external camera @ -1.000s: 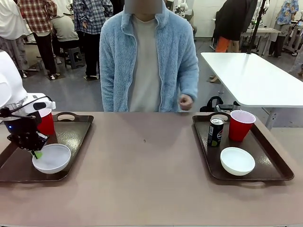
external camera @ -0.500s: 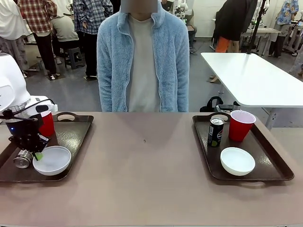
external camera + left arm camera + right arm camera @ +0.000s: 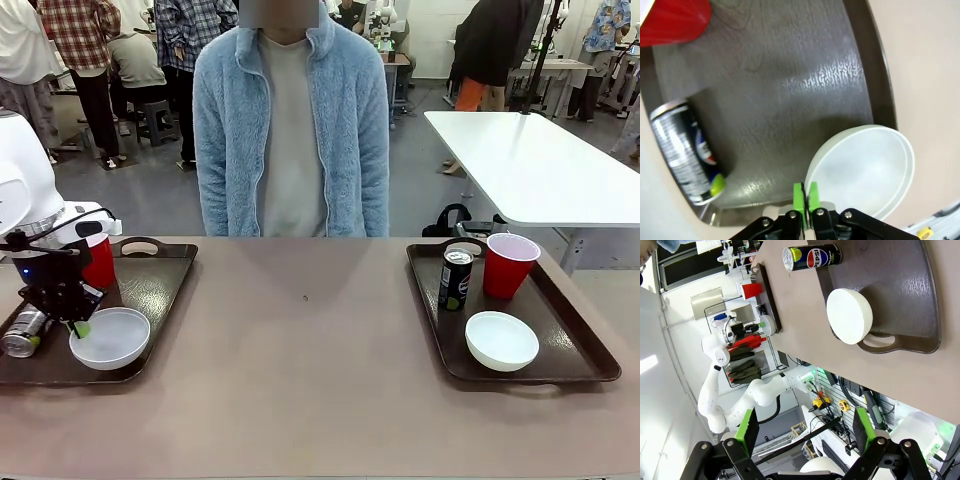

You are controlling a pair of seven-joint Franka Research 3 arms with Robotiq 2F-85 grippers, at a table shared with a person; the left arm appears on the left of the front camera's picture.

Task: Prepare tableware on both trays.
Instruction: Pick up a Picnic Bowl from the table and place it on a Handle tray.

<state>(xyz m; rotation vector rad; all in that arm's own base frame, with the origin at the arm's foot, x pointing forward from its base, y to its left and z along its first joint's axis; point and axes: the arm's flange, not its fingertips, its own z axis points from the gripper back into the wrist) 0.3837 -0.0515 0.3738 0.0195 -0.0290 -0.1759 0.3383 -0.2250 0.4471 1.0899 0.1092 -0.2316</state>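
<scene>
Your left tool (image 3: 806, 196) has its green pads almost together, a thin slit between them, poised at the rim of the white bowl (image 3: 862, 170); you cannot tell whether they pinch the rim or just touch it. Your right tool (image 3: 805, 432) stands wide, gripping nothing, off to the side of the right tray (image 3: 900, 290).

On the left tray (image 3: 150, 285), the tool's black body hides part of the red cup (image 3: 98, 262). A dark can (image 3: 24, 332) lies on its side at the tray's left edge, its print hard to read.

On the right tray stand a Pepsi can (image 3: 455, 279) and a second red cup (image 3: 510, 265) side by side, with a second white bowl (image 3: 501, 340) nearer you. Both trays sit on the brown worktop (image 3: 300, 370), well apart
</scene>
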